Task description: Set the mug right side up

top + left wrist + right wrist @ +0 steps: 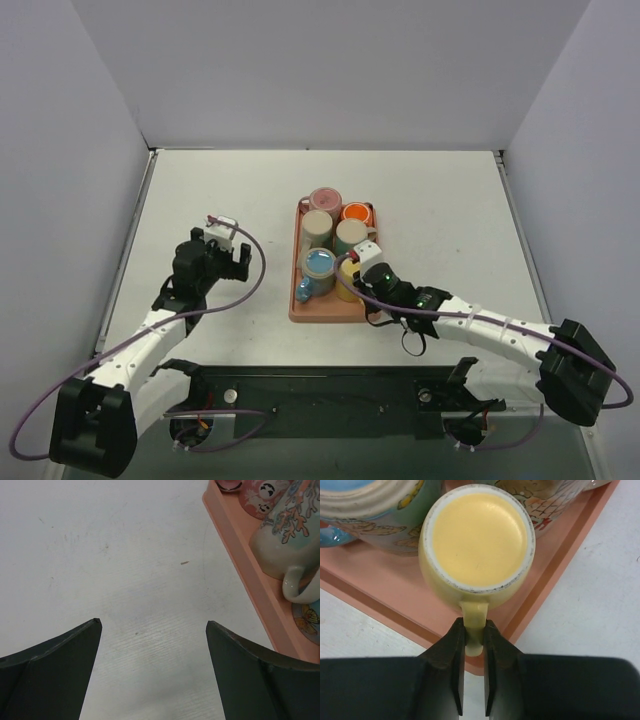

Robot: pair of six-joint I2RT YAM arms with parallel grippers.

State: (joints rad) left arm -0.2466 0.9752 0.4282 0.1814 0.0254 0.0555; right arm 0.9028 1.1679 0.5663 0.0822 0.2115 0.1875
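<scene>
Yellow mug [479,535] stands upside down at the lower right corner of the pink tray [380,597]. Its flat base, ringed by a bare unglazed foot, faces up into the right wrist camera, and its mouth is down on the tray floor. Pinching the mug's handle [474,611] is the right gripper [474,625], with one dark finger [449,647] on each side of the strap and the jaws drawn nearly together, only the handle between them.

You see the mug straight ahead of the pincer, toward the top of the wrist frame. The handle points back toward the bottom edge and into the grip. The mug's long axis runs vertical, base up, and the handle juts out sideways from it toward the fingers.

From overhead, the yellow mug [346,291] shows at the lower right of the tray [325,313], half hidden under the right gripper [360,276]; the right arm is plainly the nearer one. The left gripper [152,625] hangs over the table [125,555] to the left of the tray, fingers spread wide and holding nothing.

Other mugs crowd the tray, and a blue-rimmed mug [365,500] stands just beside the yellow one at the upper left of the wrist frame. You would likely need to lift clear of these neighbours before rolling the wrist to bring the mouth up.
</scene>
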